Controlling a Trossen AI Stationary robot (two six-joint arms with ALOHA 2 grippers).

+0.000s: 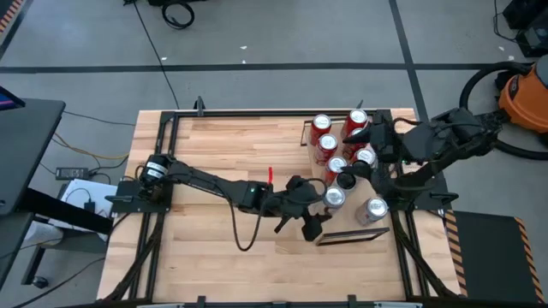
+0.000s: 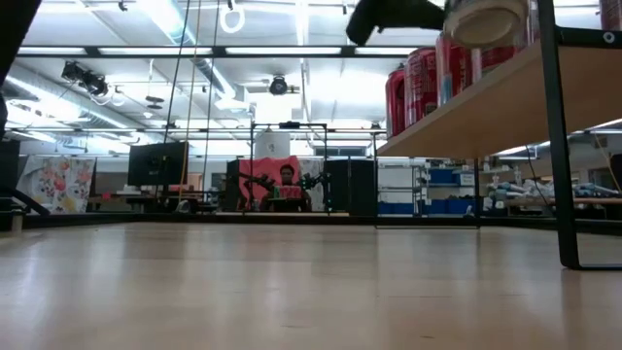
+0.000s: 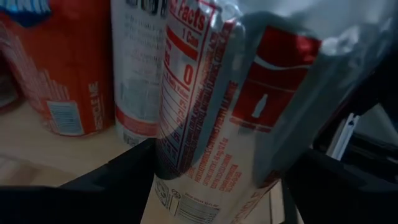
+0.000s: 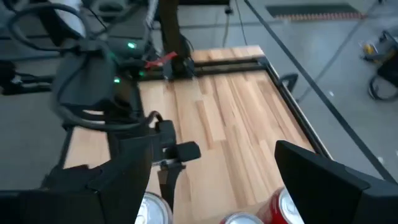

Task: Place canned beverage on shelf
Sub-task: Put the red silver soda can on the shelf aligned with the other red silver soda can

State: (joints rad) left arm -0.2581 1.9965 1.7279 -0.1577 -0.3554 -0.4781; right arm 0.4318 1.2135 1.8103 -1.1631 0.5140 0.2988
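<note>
Plank tabletop [image 1: 214, 154] fills the middle of the overhead frame, with the shelf [image 1: 377, 227] sitting right of centre. From table height that light-wood board runs across the upper right of the frame [image 2: 486, 107], raised on a dark leg.

Nearest the bottom of the overhead frame, the left gripper [image 1: 330, 204] reaches in from the left, and its fingers are clamped on the silver can [image 1: 334, 198]. The left wrist camera has that can [image 3: 236, 106] filling the frame between two dark fingers [image 3: 118, 180], its nutrition label facing us.

Just right of it another silver can [image 1: 374, 209] sits on the board. Further up the frame is a cluster of red cans [image 1: 324, 144], standing close together.

The right gripper [image 1: 373, 135] hovers over the upper right part of that cluster, fingers spread apart, holding nothing. Its wrist camera shows can tops [image 4: 155, 210] at the bottom edge.
</note>
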